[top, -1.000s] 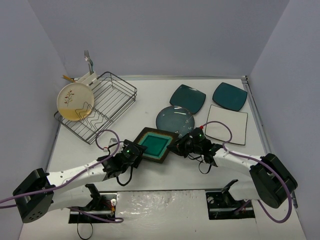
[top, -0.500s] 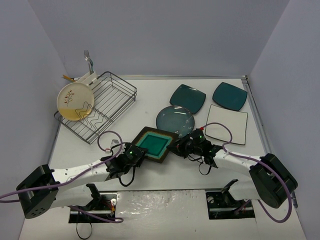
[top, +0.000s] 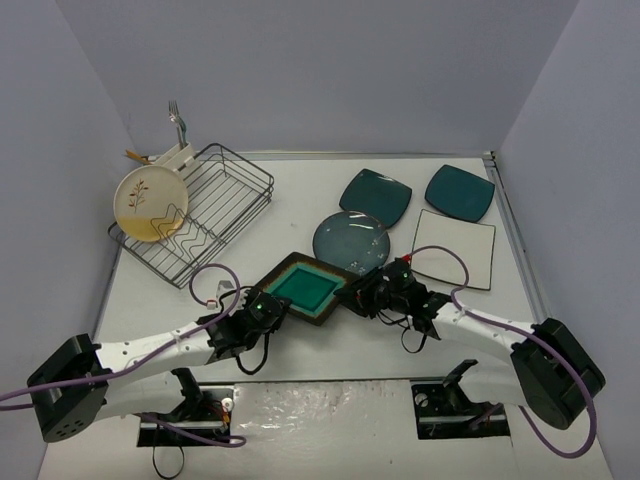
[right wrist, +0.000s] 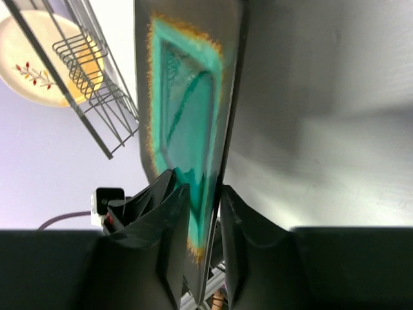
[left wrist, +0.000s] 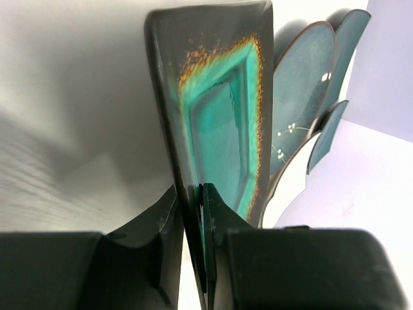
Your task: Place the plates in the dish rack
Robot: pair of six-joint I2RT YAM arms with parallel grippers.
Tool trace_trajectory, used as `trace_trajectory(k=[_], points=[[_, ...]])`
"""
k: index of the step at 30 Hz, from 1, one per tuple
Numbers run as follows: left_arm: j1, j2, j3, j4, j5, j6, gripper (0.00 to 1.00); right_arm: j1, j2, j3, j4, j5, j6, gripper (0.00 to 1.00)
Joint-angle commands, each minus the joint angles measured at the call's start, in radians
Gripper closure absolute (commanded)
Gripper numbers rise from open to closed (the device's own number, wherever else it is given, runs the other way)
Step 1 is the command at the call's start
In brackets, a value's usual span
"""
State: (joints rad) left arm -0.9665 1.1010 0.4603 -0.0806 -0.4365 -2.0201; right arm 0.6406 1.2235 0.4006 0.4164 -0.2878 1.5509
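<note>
Only the overhead view shows the whole layout. From left to right it takes in the dish rack (top: 215, 200) at the far left of the table (top: 150, 300), the left gripper (top: 266, 308), the brown-rimmed teal plate (top: 303, 288) in the middle and the right gripper (top: 366, 294), with four plates lying flat further right.

Only the wrist cameras show the grips. From the left wrist, the left gripper (left wrist: 193, 216) has its fingers pressed together on the near rim of the brown-rimmed teal plate (left wrist: 219, 116), pinching it. From the right wrist, the right gripper (right wrist: 203, 206) straddles the opposite rim of that plate (right wrist: 184, 110), one finger on each face. It is opening to let go.

A second ago the left gripper stood wider apart at the plate's corner; now it is closed on it. The plate sits slightly further left. The rack and the other plates are unmoved.

The rack holds the cream twig plate (top: 150, 203), tilted at its left end. A white caddy (top: 177, 157) at the rack's far corner has a fork (top: 176, 115) upright in it.

On the table lie the round grey-blue plate (top: 350, 240), the dark teal squares (top: 375, 196) (top: 459, 192) and the white square plate (top: 452, 250).
</note>
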Motion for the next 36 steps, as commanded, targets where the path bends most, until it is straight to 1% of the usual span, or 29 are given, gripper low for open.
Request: trace_trajectory(k=[1, 4, 7, 8, 10, 11, 13, 17, 19, 20, 21, 23, 26, 29, 32, 34, 36], points=[[-0.009, -0.085, 0.057, -0.081, -0.089, 0.046, 1.0, 0.0, -0.111, 0.085, -0.04, 0.042, -0.093, 0.53], [-0.009, -0.141, 0.088, -0.14, -0.115, 0.089, 1.0, -0.01, -0.139, 0.1, -0.103, 0.058, -0.138, 0.3], [-0.009, -0.193, 0.119, -0.186, -0.136, 0.186, 1.0, -0.021, -0.163, 0.112, -0.177, 0.046, -0.196, 0.14], [-0.009, -0.214, 0.134, -0.209, -0.138, 0.221, 1.0, -0.028, -0.173, 0.117, -0.206, 0.042, -0.224, 0.1], [-0.009, -0.246, 0.155, -0.246, -0.143, 0.28, 1.0, -0.046, -0.189, 0.126, -0.249, 0.037, -0.272, 0.06], [-0.009, -0.273, 0.174, -0.276, -0.146, 0.334, 1.0, -0.057, -0.206, 0.13, -0.281, 0.033, -0.302, 0.04], [-0.009, -0.311, 0.191, -0.322, -0.153, 0.375, 1.0, -0.082, -0.227, 0.136, -0.318, 0.023, -0.356, 0.03], [-0.009, -0.383, 0.316, -0.444, -0.166, 0.611, 1.0, -0.166, -0.266, 0.166, -0.391, -0.059, -0.536, 0.03], [-0.009, -0.401, 0.391, -0.507, -0.188, 0.754, 1.0, -0.2, -0.275, 0.199, -0.457, -0.064, -0.618, 0.03], [-0.009, -0.402, 0.42, -0.512, -0.19, 0.762, 1.0, -0.201, -0.276, 0.205, -0.465, -0.062, -0.629, 0.03], [-0.009, -0.408, 0.451, -0.541, -0.201, 0.815, 1.0, -0.202, -0.28, 0.237, -0.503, -0.05, -0.687, 0.03], [-0.008, -0.404, 0.539, -0.558, -0.226, 1.015, 1.0, -0.205, -0.283, 0.282, -0.546, -0.037, -0.763, 0.03], [-0.008, -0.372, 0.687, -0.586, -0.246, 1.211, 1.0, -0.208, -0.282, 0.328, -0.582, -0.032, -0.822, 0.03], [-0.003, -0.306, 0.832, -0.657, -0.308, 1.419, 1.0, -0.208, -0.282, 0.37, -0.597, -0.036, -0.863, 0.03], [0.011, -0.235, 1.025, -0.691, -0.372, 1.635, 1.0, -0.212, -0.269, 0.408, -0.606, -0.038, -0.889, 0.03], [0.028, -0.184, 1.105, -0.684, -0.385, 1.741, 1.0, -0.213, -0.257, 0.438, -0.609, -0.038, -0.915, 0.03], [0.079, -0.126, 1.179, -0.671, -0.362, 1.853, 1.0, -0.213, -0.243, 0.464, -0.61, -0.019, -0.95, 0.03]])
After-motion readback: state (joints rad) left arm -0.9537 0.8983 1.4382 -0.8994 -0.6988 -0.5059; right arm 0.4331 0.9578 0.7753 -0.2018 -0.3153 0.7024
